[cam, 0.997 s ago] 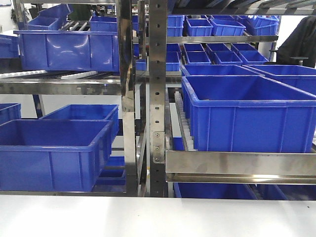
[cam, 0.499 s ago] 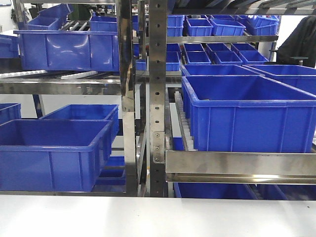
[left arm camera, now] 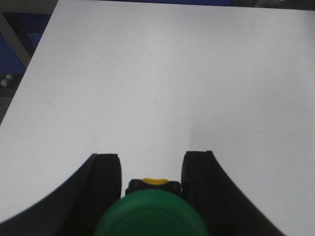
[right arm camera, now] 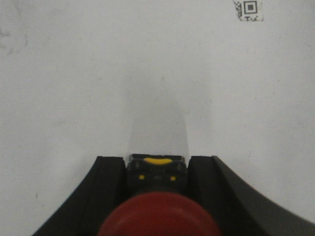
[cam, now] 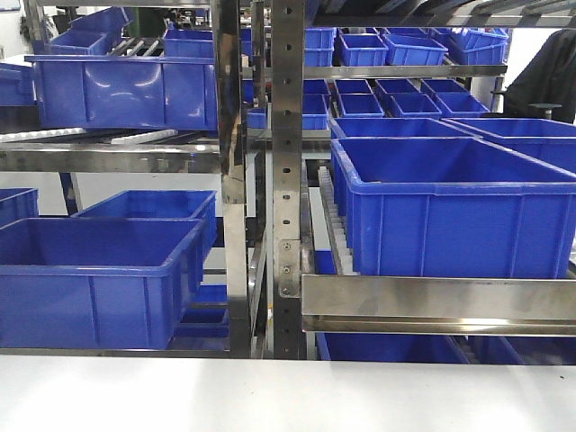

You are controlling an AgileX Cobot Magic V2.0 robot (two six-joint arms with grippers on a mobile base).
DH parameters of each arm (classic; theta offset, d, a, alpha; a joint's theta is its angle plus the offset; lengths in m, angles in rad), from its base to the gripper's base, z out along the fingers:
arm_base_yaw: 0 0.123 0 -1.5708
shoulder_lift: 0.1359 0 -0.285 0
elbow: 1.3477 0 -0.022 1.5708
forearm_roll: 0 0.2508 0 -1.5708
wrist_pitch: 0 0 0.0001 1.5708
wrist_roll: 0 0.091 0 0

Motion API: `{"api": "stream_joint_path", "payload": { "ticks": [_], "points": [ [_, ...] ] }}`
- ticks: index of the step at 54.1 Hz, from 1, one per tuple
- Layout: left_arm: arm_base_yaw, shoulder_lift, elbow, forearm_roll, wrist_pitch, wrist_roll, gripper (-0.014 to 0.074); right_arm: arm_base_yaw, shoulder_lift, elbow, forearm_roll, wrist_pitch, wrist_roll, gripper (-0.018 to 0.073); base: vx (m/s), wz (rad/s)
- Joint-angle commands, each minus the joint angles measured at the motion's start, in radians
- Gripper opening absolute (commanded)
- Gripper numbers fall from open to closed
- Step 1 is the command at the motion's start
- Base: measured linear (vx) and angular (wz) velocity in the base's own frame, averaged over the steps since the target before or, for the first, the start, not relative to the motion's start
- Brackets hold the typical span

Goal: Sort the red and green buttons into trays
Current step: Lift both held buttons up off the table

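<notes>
In the left wrist view my left gripper [left arm camera: 151, 164] is shut on a green button [left arm camera: 150, 214], a round green cap on a black body with a yellow tab, held over the white table [left arm camera: 162, 83]. In the right wrist view my right gripper [right arm camera: 156, 164] is shut on a red button [right arm camera: 157, 216], a round red cap on a black body with yellow marks, its body tight between the fingers over the white table [right arm camera: 98, 83]. The green tray and the red tray are out of view. Neither gripper shows in the front view.
The front view shows steel racks [cam: 288, 180] behind the table's far edge, loaded with deep blue crates [cam: 450, 207]. A small printed square marker [right arm camera: 248, 9] lies on the table far right in the right wrist view. The table's left edge [left arm camera: 29, 64] shows in the left wrist view.
</notes>
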Motion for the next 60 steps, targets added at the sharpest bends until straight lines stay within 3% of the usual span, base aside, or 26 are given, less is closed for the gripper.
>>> {"api": "stream_joint_path", "payload": {
  "ticks": [1,15,25,31,37,48,60],
  "points": [
    [-0.006,-0.023,-0.021,-0.012,-0.083,-0.008,-0.0003,-0.005,-0.021,-0.023,-0.008,-0.011,-0.003,0.0211,0.00,0.00],
    [-0.006,-0.023,-0.022,-0.013,-0.109,-0.008,-0.0003,-0.005,-0.037,-0.023,-0.008,-0.017,-0.003,-0.0016,0.00,0.00],
    [-0.006,-0.025,-0.022,-0.014,-0.147,-0.011,-0.0003,-0.003,-0.121,-0.023,-0.008,-0.065,-0.004,-0.0014,0.00,0.00],
    [-0.007,-0.039,-0.022,-0.013,-0.181,-0.067,-0.0003,0.000,-0.199,-0.023,-0.008,-0.100,-0.004,-0.0013,0.00,0.00],
    [-0.028,-0.080,-0.022,0.001,-0.202,-0.114,-0.0003,0.000,-0.308,-0.023,-0.008,-0.111,-0.004,-0.0012,0.00,0.00],
    [-0.081,-0.198,-0.022,0.031,-0.248,-0.111,-0.0003,0.001,-0.520,-0.023,-0.009,-0.166,-0.011,-0.0011,0.00,0.00],
    [-0.154,-0.361,-0.083,0.035,-0.245,-0.111,-0.0003,0.135,-0.738,-0.023,-0.015,-0.181,-0.011,-0.0009,0.00,0.00]
  ]
}}
